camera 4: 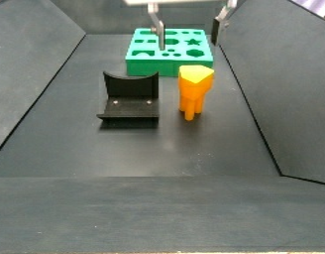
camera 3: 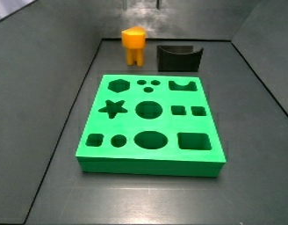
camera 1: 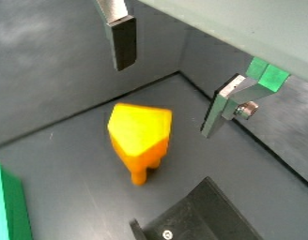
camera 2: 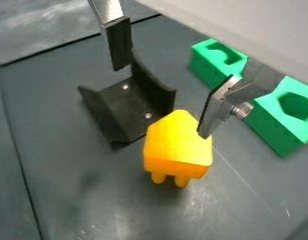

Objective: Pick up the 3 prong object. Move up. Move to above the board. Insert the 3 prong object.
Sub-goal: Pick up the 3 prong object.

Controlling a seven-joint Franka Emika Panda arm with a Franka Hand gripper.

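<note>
The small orange plastic 3 prong object (camera 2: pixel 177 146) is seen standing upright on its narrow prongs on the dark floor, its chunky top presented upward so that it can be taken from above. The gripper (camera 2: pixel 167 77) is held over it with the flat silver fingers (camera 2: pixel 116 41) spread wide and nothing between them; the orange block is framed in the gap below, in both wrist views, and is not touched. That spacing appears chosen so the fingers can be lowered on either side of the top. The block is placed just beside the dark L-shaped fixture (camera 4: pixel 130 96) and apart from the large bright green board (camera 3: pixel 149 124), whose shaped cutouts are left facing up and unobstructed for the later insertion. In a side view the three small holes (camera 3: pixel 147 85) are shown near the board's edge closest to the block. The pick-up is judged not yet begun.
</note>
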